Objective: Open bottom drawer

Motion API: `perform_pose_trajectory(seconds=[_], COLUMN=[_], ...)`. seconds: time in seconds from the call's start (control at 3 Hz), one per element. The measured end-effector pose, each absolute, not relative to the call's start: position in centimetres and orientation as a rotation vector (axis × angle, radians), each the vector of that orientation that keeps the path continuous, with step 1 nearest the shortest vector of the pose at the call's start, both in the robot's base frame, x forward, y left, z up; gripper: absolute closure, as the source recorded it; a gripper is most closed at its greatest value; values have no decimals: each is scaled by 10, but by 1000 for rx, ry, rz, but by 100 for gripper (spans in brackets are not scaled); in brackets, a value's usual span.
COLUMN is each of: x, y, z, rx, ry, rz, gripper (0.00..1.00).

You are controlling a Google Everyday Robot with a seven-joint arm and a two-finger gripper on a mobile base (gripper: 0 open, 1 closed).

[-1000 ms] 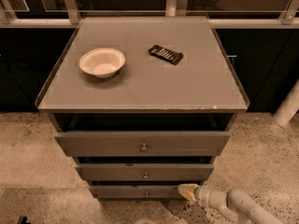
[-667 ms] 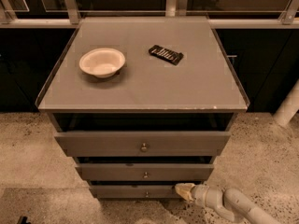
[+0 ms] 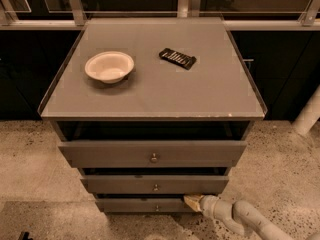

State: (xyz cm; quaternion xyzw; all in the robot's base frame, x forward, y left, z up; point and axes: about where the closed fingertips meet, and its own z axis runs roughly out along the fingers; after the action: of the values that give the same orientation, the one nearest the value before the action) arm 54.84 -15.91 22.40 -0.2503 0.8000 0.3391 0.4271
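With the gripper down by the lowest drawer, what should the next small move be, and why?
Probably a short shift left in the view: the gripper sits at the upper edge of the bottom drawer, to the right of its knob and apart from it, so it likely needs to reach the knob before pulling.

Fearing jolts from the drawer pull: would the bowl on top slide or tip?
Wide, low and empty, the bowl is probably light and likelier to slide than tip. Well inside the edges, it seems unlikely to fall. The gripper is at the bottom drawer's right end.
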Motion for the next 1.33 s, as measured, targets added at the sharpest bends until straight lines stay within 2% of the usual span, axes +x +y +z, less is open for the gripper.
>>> perform_pose_trajectory(seconds=[1.33], x=[572], y=[-164], z=[203], rx=[-541], ry=[2032], rz=[757], gripper=[100])
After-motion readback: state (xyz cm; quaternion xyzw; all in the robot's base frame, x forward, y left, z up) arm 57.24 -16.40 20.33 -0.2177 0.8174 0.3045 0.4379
